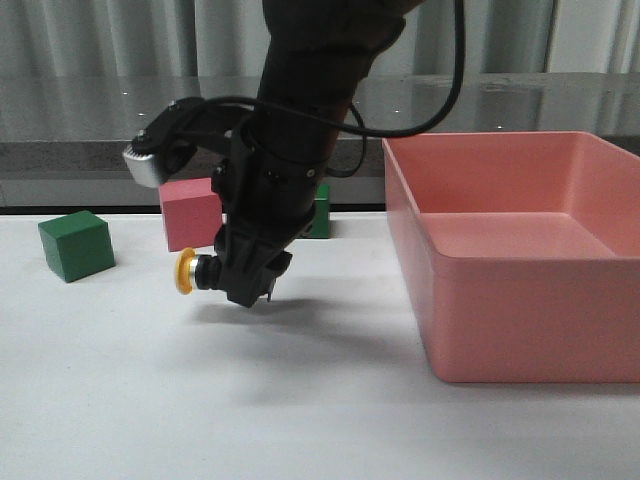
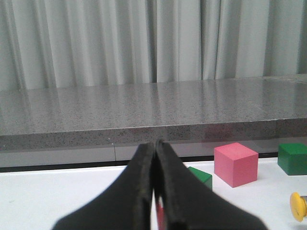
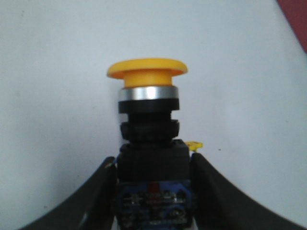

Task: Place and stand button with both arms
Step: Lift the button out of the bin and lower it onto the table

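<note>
Yellow-orange cap first: the button [image 1: 196, 271] hangs just above the white table [image 1: 120, 400], clamped at its blue-and-black base by the right gripper [image 1: 250, 285], whose arm [image 1: 300, 110] reaches down from the top of the front view. The two fingers [image 3: 96, 201] press against either side of the base block, as the right wrist view shows, so this hand is closed on the button rather than empty.

The button's long axis lies nearly level with the tabletop. Its cap points out past the fingertips toward the robot's left, in the direction of the green cube [image 1: 76, 245] and away from the pink bin [image 1: 520, 250]. To stand on its base, it would seemingly have to be turned so the cap faces up.

From the left wrist view, the left gripper [image 2: 156, 191] has its fingers pressed together with nothing between them. It hovers back from the scene, looking across the table at a pink cube [image 2: 236, 164], and the yellow cap shows at the edge of that view. The left arm itself does not appear in the front view.

Judging by this, the right arm alone has the button, and the left is well apart from it, on the side the cap faces.
</note>
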